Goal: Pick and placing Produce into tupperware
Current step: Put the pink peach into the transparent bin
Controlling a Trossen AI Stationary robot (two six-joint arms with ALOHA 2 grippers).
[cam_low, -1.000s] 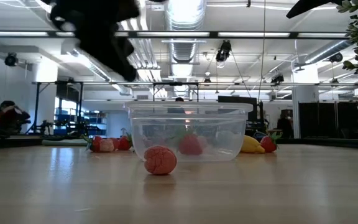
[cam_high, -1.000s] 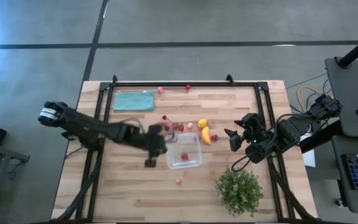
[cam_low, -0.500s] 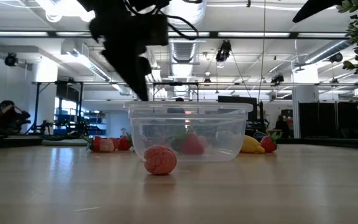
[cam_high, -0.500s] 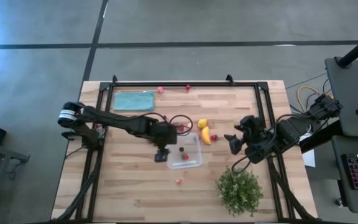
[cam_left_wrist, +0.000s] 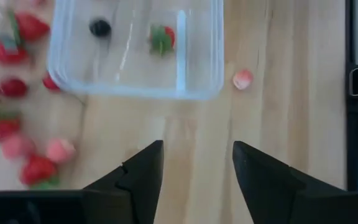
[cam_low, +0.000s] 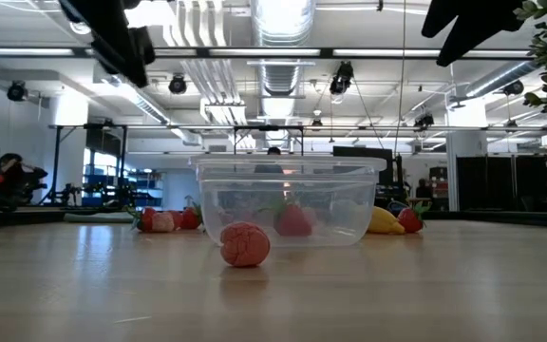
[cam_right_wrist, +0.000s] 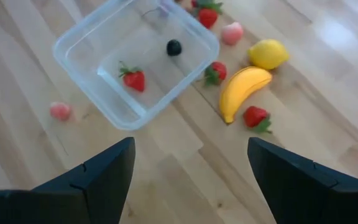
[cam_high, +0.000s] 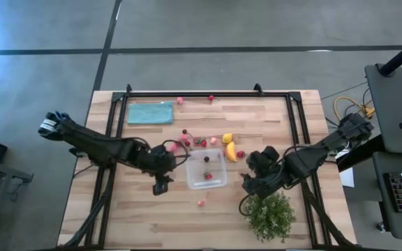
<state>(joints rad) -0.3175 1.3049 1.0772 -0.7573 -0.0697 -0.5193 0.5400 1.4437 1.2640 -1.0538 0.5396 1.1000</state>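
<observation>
From the high view I see the left gripper (cam_high: 160, 187) above bare wood just left of the tupperware (cam_high: 206, 169), and the right gripper (cam_high: 245, 188) between the box and the leafy bush (cam_high: 269, 215). A teal cloth (cam_high: 150, 112) lies far back, well clear.

At table height, a pink berry (cam_low: 245, 244) sits in front of the clear box, with red pieces behind it on the left (the pink berry blocks the box's lower left corner).

Through the left wrist camera my fingers (cam_left_wrist: 138, 171) stand apart, holding nothing; the box holds a strawberry (cam_left_wrist: 162, 37) and a dark berry (cam_left_wrist: 100, 27).

The right wrist camera shows its fingers (cam_right_wrist: 107, 168) spread wide and empty, with a banana (cam_right_wrist: 241, 90) and lemon (cam_right_wrist: 268, 54) beside the box.
</observation>
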